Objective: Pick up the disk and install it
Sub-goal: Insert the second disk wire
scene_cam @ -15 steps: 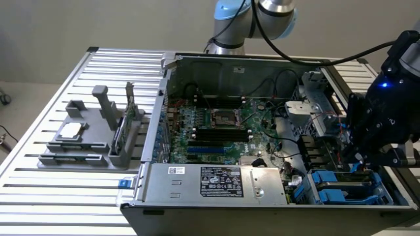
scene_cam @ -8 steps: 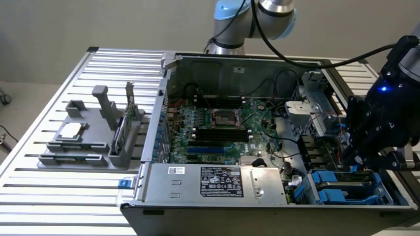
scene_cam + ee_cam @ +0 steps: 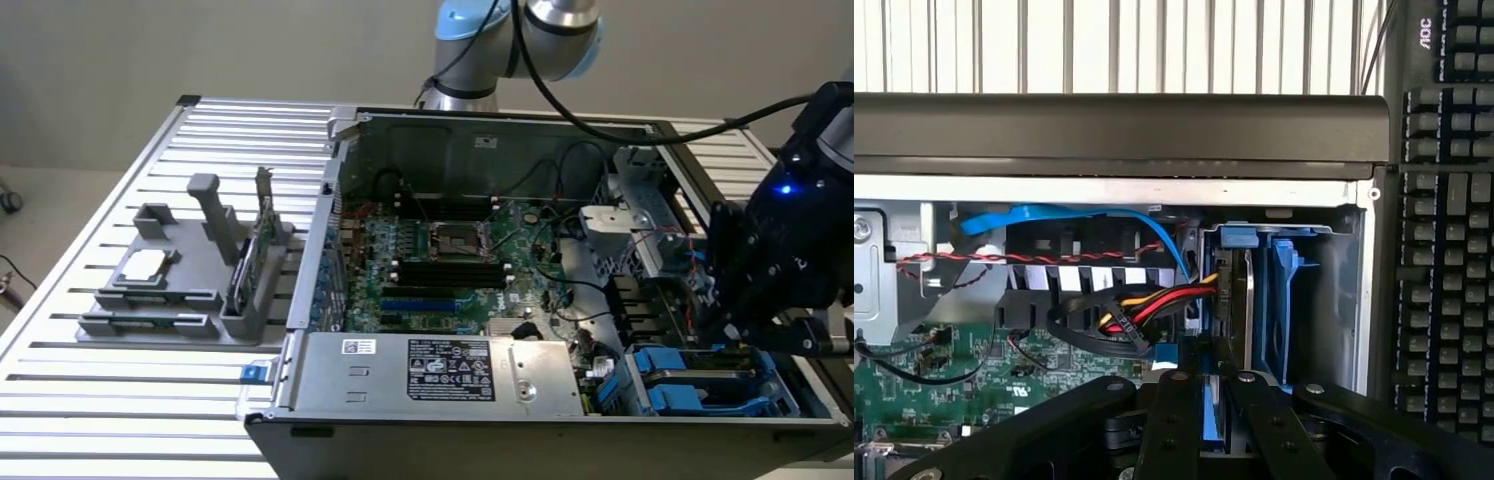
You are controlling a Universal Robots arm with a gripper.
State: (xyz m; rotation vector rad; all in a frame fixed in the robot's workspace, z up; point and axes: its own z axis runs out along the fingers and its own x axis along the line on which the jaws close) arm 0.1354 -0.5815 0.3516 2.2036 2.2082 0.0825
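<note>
Wrist view, nearest me: my jaws are drawn narrow around the disk point(image 3: 1234, 300), pinching its blue-framed edge where the black linkage bars converge. The disk stands on edge inside the drive bay, its thin silver side toward me and its long axis running down into the bay. Just beside it stands the other blue carrier point(image 3: 1286, 305), close alongside with only a slim gap between them. On the disk's other side the bundle of red, yellow and black power wires point(image 3: 1154, 303) crowds right up to it, and a blue data cable point(image 3: 1069, 217) arcs above that. Beyond the disk is the case's dark rim point(image 3: 1114, 135), then the slatted desk point(image 3: 1104, 45). A keyboard point(image 3: 1449, 220) lies beyond the bay's outer wall.

In the exterior view the gripper point(image 3: 747, 335) hangs over the bay at the case corner.
</note>
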